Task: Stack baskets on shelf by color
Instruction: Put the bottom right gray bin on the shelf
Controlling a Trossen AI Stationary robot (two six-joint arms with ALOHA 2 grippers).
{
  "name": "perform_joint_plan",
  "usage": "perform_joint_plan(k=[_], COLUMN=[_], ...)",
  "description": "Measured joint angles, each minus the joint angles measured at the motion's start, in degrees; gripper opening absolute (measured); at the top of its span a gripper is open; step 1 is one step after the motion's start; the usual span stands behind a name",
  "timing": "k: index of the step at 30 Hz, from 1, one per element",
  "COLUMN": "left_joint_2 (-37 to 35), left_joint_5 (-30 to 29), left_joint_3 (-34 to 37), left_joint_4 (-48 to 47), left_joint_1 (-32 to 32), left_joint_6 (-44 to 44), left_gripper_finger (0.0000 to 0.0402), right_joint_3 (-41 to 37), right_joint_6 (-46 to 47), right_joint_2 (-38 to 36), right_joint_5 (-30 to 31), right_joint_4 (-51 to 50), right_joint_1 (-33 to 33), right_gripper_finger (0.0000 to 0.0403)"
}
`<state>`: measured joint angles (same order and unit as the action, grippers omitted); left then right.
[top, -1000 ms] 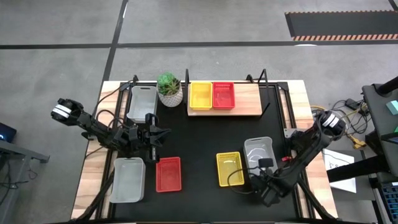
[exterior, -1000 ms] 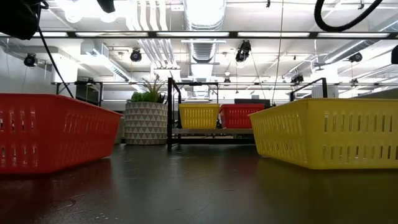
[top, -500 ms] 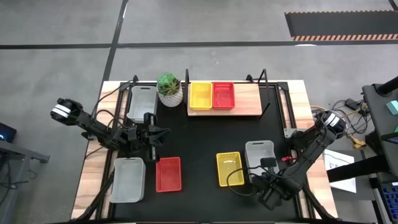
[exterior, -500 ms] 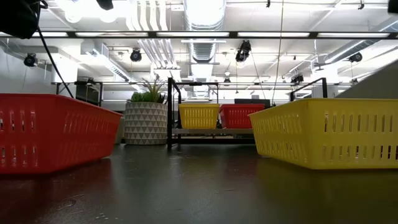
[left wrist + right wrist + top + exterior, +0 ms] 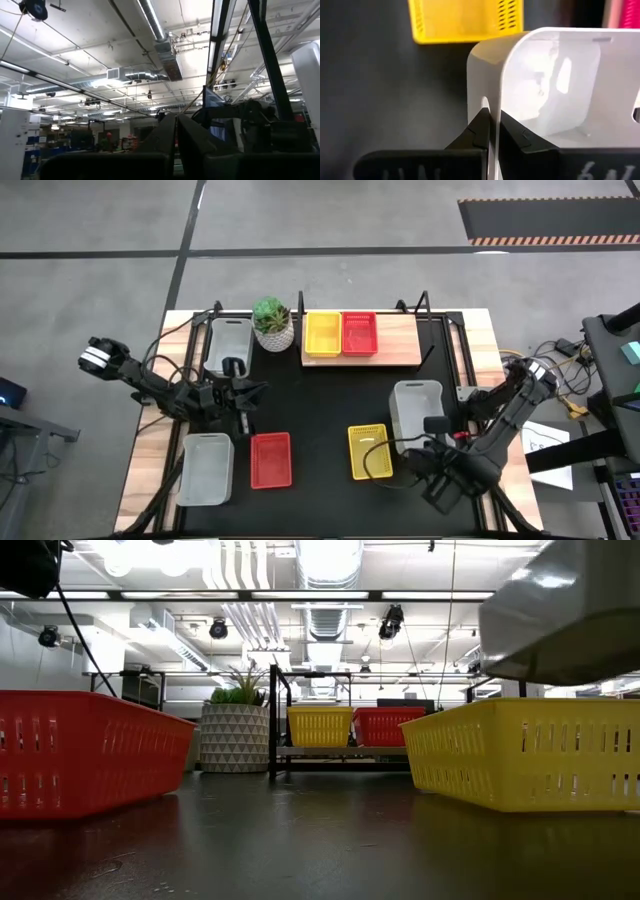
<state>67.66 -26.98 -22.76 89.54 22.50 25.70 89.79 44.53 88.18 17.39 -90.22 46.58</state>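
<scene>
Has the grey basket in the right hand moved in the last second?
Yes. The grey basket, pinched by the right hand, has gone up off the table and toward the shelf; it now sits farther past the yellow basket than before.

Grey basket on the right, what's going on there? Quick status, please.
Right tool shut on grey basket wall, basket lifted off table. Left tool idle, shut, near left side. Yellow basket sits beside it; shelf has room.

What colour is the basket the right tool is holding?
Translucent grey-white: the basket is pinched by the right tool, seen best in the right wrist view.
</scene>
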Motion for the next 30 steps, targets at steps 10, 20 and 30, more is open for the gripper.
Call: perform_joint_plan(k=[10, 20, 30], left_joint_2=[0.0, -0.1, -0.4], left_joint_5=[-0.3, -0.3, -0.3], left_joint_3=[0.0, 0.6, 1.4], left_joint_4=[0.0, -0.1, 0.0], left_joint_1=[0.0, 0.0, 0.0], left_joint_6=[2.4, 3.5, 3.6], left_gripper_finger=[0.0002, 0.0002, 0.0002], right_joint_3=[3.5, 4.8, 2.4], right_joint_6=[-14.1, -37.8, -53.6], right_joint_2=[0.0, -1.6, -7.4], right_joint_5=[4.1, 9.0, 3.3], right_joint_4=[0.1, 3.2, 8.6], right_joint_1=[-11.0, -30.3, -52.2], right_gripper_finger=[0.0009, 0.0009, 0.0008])
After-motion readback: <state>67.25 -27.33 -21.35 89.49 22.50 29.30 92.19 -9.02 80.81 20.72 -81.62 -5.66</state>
